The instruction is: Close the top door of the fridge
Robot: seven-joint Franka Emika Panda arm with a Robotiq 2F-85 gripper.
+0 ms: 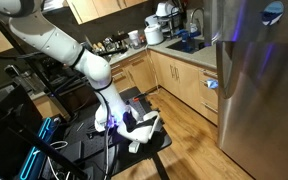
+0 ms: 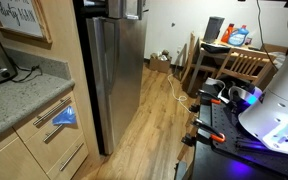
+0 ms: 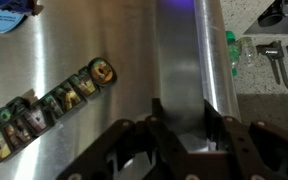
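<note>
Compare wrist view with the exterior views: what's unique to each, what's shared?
Wrist only: the lettered magnet on the steel and the pincer. Exterior only: the white arm, wooden cabinets and wood floor. Shared: the fridge and its blue-and-white sticker.

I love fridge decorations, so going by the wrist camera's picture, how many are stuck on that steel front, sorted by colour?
On the fridge:
Blue-and-white oval sticker: 1
Green-and-brown lettered decoration: 1
Total: 2
</note>
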